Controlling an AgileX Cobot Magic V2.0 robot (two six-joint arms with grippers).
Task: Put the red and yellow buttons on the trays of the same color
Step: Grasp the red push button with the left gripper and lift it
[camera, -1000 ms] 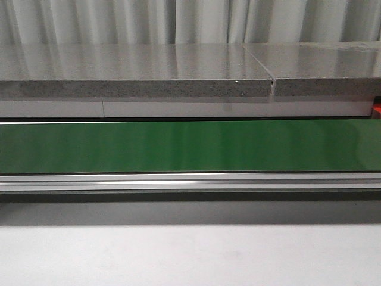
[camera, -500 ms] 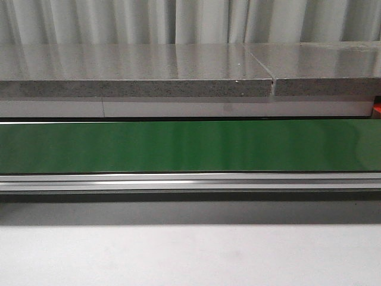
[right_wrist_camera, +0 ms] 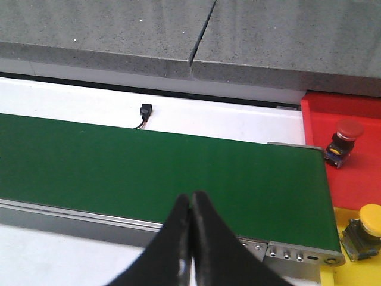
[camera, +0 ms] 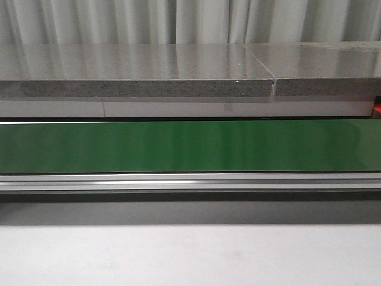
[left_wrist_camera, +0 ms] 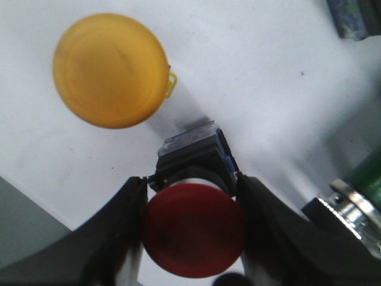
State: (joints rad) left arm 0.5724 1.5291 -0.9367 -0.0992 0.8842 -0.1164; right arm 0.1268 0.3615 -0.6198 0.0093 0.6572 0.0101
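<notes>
Red button [left_wrist_camera: 193, 237], mushroom-capped with a dark body, sat clamped between the left gripper's [left_wrist_camera: 191, 238] two black fingers [left_wrist_camera: 122, 229], above a white table [left_wrist_camera: 268, 77]. Yellow round lid [left_wrist_camera: 111, 70] lay on that table beyond the fingertips, apart from the held button. Right gripper [right_wrist_camera: 191, 208] hung with fingers pressed together, holding nothing, over the near edge of a green conveyor belt [right_wrist_camera: 149, 173]. Past the belt's end, a second red button [right_wrist_camera: 342, 140] stood on the red tray [right_wrist_camera: 333, 119] and a yellow button [right_wrist_camera: 363, 231] on the yellow tray [right_wrist_camera: 333, 271].
</notes>
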